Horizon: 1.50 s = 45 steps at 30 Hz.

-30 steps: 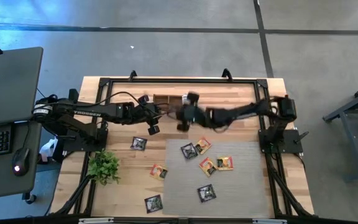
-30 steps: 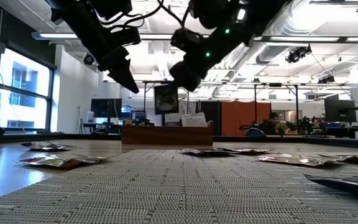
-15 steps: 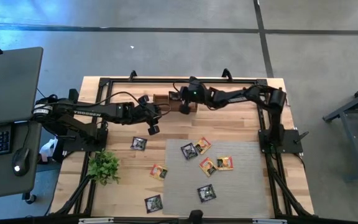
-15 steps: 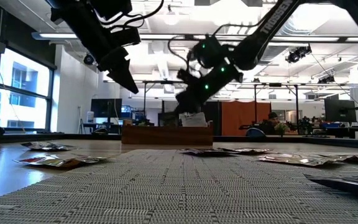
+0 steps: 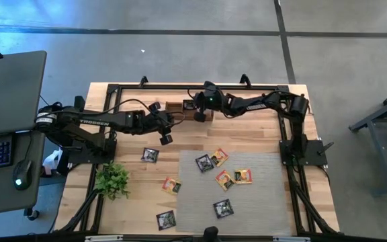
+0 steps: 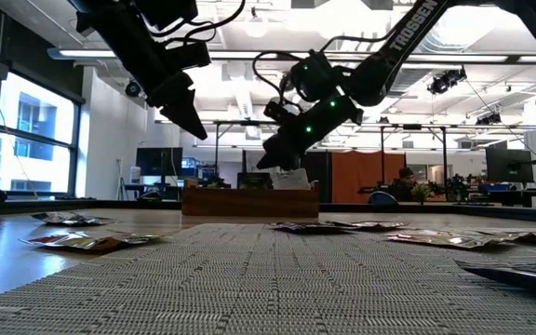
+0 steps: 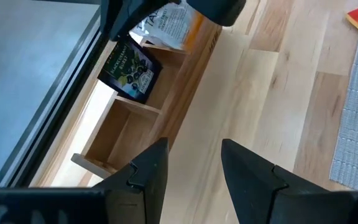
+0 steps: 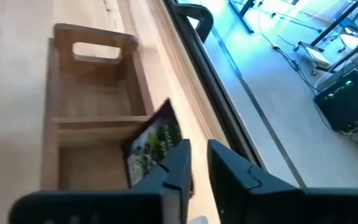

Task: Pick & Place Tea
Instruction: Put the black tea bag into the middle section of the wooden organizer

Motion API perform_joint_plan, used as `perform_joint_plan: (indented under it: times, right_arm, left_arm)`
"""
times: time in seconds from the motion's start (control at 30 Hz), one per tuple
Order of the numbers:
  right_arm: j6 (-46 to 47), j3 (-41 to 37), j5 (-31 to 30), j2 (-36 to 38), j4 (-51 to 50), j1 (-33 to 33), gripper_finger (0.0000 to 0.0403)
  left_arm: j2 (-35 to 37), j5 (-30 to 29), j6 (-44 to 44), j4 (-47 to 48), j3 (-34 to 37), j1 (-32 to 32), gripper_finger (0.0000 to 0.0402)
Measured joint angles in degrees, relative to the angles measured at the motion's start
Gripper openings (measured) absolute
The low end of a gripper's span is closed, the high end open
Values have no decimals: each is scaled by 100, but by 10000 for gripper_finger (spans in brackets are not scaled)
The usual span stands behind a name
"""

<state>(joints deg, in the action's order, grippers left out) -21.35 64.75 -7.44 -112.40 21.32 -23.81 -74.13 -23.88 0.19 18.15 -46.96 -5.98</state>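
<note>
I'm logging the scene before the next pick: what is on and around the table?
dark sachets: four, grey-black, two on the mat, two on bare wood
orange sachets: four, orange-yellow, three on the mat, one beside it
boxed sachets: two, one dark, one white-orange, in the wooden box
wooden box: one, brown, table's far edge
mat: one, grey, on the table
plant: one, green, beside the left arm's base
table: one, light wood
desk: one, grey, left of the table
left hand: open, above wood near the box
right hand: open, over the box
</note>
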Motion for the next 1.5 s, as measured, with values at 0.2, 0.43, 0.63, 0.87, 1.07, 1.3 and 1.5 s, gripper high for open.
perform_joint_plan:
  times: [0.2, 0.43, 0.63, 0.87, 1.07, 1.3, 1.5]
  right_arm:
    - [117, 0, -405, 31, -107, 281, 93]
    - [182, 7, -642, 686, -1149, 1268, 103]
    - [430, 9, -531, 1214, -2515, 2259, 104]
    - [1632, 2, 593, 1189, -4047, 2953, 104]
    - [1862, 2, 591, 1180, -4206, 3356, 104]
    - [1817, 2, 761, 1180, -4161, 3663, 104]
    - [2126, 4, 1703, 1198, -3966, 4016, 93]
  left_arm:
    - [0, 15, -6, 0, 0, 0, 147]
    - [0, 158, -66, 56, 0, 0, 147]
    - [0, 161, -188, 316, -2, 0, 147]
    - [0, 140, -222, 289, -2, 0, 147]
    - [0, 147, -331, 245, -2, 0, 147]
    - [0, 191, -354, 234, -2, 0, 147]
    - [0, 213, -365, 180, -2, 0, 147]
